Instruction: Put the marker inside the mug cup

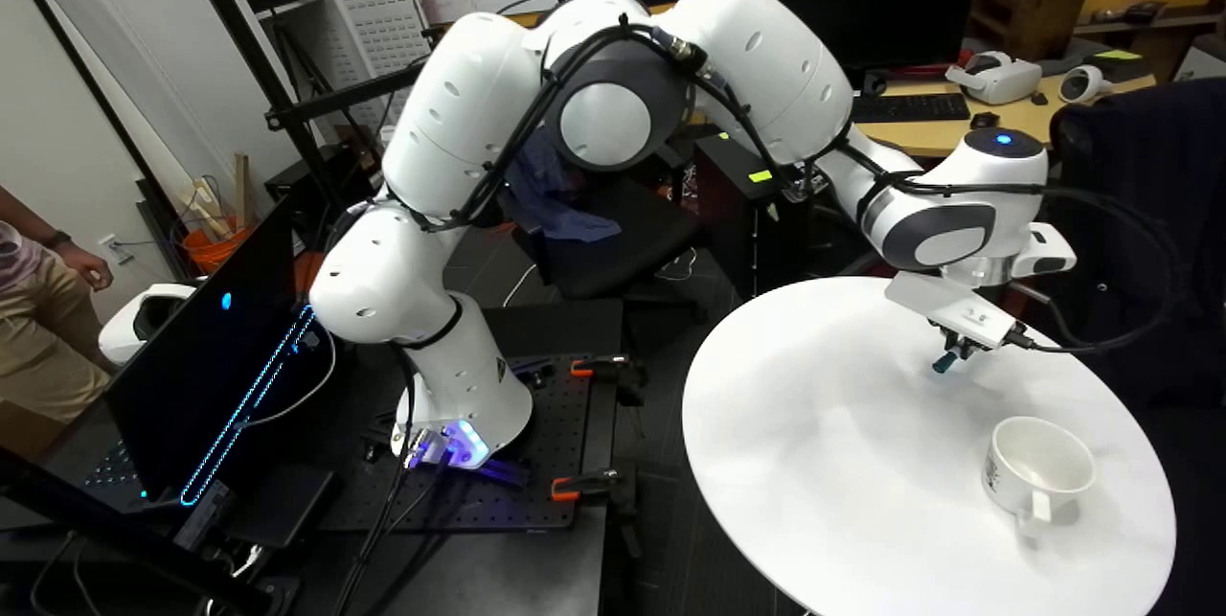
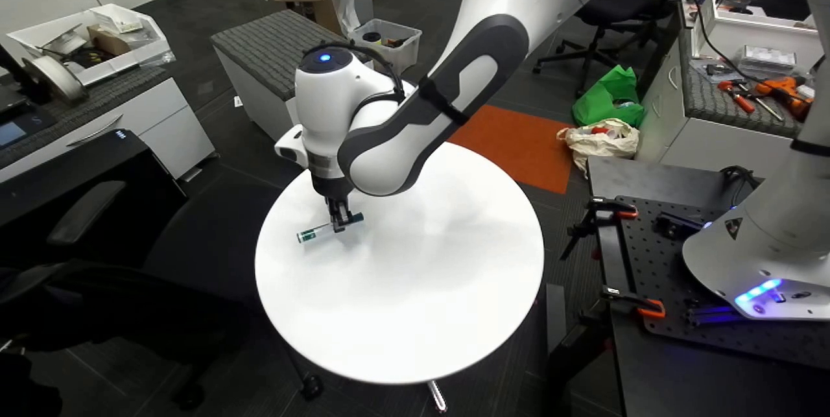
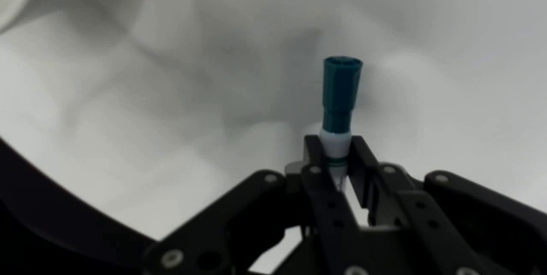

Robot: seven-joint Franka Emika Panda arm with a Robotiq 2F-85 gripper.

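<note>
Gripper (image 3: 336, 155) suspended over the round white tabletop (image 1: 814, 463), pointing down, at the end of the white arm (image 1: 613, 123). Jaws closed around the marker (image 3: 338, 116), bearing on both its sides just behind the teal cap; a white collar and a thin dark-green ring sit between them in the wrist view. In an exterior view the marker (image 2: 316, 232) runs crosswise through the jaws: cap out one side, pale barrel with teal marking out the other, over the outer part of the tabletop. Marker appears raised off the tabletop, though the gap is hard to judge from these angles.

Mug (image 1: 1039, 453): white, glossy, upright on the tabletop near its edge, opening up. Handle on the side toward the tabletop's near edge in that exterior view; small dark print on the outer wall. Marker is outside the mug, the two apart. Wrist view catches a blurred, cut-off piece of the mug in one corner, tabletop filling most of the background.

Beside the tabletop: arm base (image 1: 479, 396) on a perforated black plate (image 1: 565, 424), with orange-tipped clamps (image 1: 579, 484) along the side facing the tabletop. Behind the tabletop in the same view: yellow desk (image 1: 919, 139) with monitor (image 1: 876, 8), keyboard (image 1: 910, 107) and white headset (image 1: 1001, 79). In an exterior view, an orange mat (image 2: 519, 151) lies on the floor beyond the tabletop; green bag (image 2: 606, 96) farther off.
</note>
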